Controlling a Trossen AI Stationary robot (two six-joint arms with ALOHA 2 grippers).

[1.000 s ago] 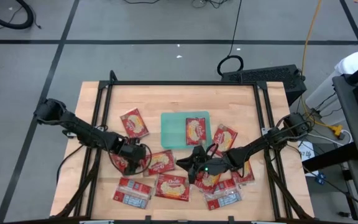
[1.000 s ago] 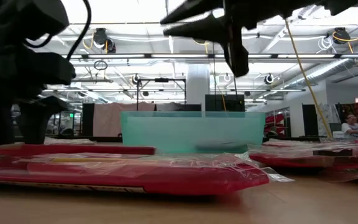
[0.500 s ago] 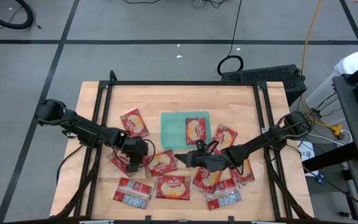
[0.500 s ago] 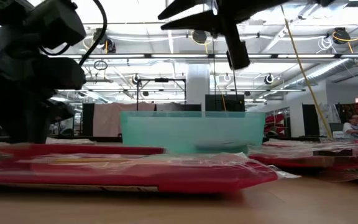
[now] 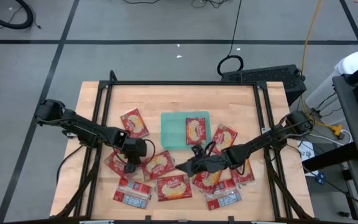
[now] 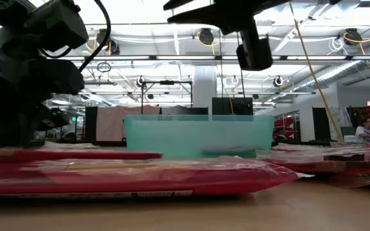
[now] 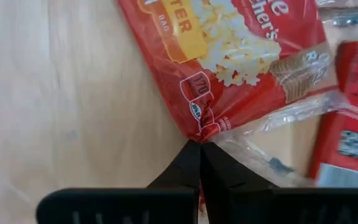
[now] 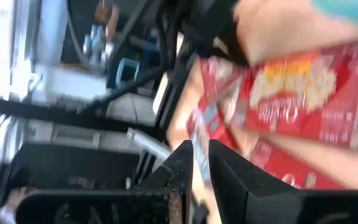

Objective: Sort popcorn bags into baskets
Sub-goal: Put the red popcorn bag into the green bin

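Two arms reach inward: left end effector (image 7: 201, 146) pinches a popcorn bag's (image 7: 229, 56) corner.

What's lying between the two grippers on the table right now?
In the high view, one popcorn bag lies between the left gripper and the right gripper.

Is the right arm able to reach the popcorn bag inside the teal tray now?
Probably yes: the right gripper hangs just in front of the tray, and nothing covers that popcorn bag.

One popcorn bag (image 5: 196, 130) lies in the teal tray (image 5: 173, 129); other bags (image 5: 173, 186) are scattered nearer on the table (image 5: 166, 99).
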